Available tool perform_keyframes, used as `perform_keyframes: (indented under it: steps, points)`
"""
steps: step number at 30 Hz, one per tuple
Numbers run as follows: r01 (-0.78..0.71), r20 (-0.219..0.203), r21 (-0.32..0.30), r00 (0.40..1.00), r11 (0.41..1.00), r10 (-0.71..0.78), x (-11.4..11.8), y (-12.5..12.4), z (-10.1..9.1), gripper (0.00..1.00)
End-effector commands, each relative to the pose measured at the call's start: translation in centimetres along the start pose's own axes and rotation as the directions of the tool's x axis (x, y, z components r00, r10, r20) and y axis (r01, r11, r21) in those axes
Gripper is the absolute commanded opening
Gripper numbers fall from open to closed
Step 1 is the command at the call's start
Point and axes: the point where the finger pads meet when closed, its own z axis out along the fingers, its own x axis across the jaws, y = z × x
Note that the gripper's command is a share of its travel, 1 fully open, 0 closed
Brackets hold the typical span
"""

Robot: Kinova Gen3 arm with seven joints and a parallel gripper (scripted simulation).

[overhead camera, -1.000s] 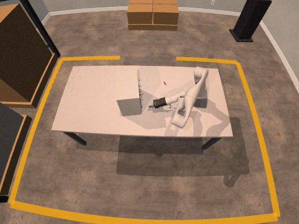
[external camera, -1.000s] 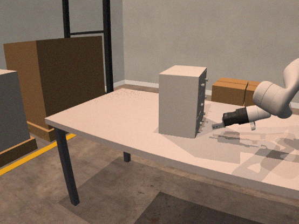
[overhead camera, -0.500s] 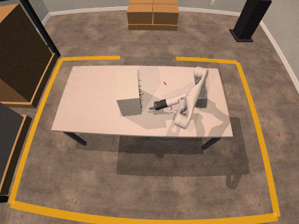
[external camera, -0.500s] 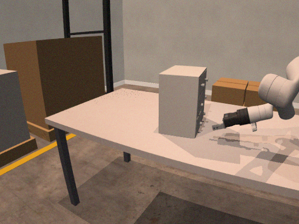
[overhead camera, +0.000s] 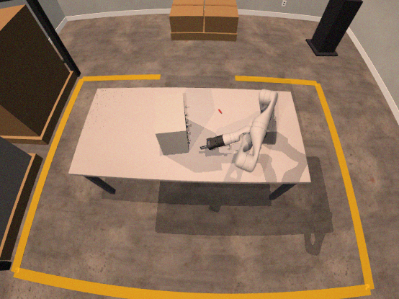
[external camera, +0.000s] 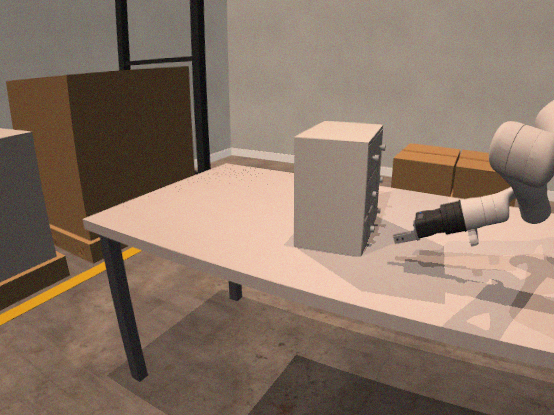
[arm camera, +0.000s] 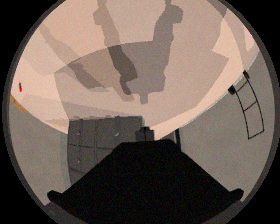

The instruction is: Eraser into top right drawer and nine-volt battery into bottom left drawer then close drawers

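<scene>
The small chest stands upright on the table, its knobbed drawer fronts toward the arm. The fronts look about flush, but the exterior view shows them almost edge-on. My gripper is shut and empty. It is low above the table, a short way in front of the chest, near its left side as one faces the drawers. A small red thing lies on the table, toward the right as one faces the drawers; I cannot tell what it is. I cannot make out the eraser or battery.
The arm reaches in from the right end of the table. Shadows of the arm and chest cover the area before the drawers. Brown boxes stand on the floor beyond the table.
</scene>
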Motion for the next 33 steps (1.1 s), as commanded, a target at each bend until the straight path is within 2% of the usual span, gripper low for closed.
perform_keyframes:
  steps: [1,33]
  points:
    - [-0.006,0.0,-0.007,1.0,1.0,0.006,1.0,0.4,0.0,0.0]
    - [-0.007,0.003,-0.004,1.0,1.0,0.007,6.1,1.1,-1.1,0.0]
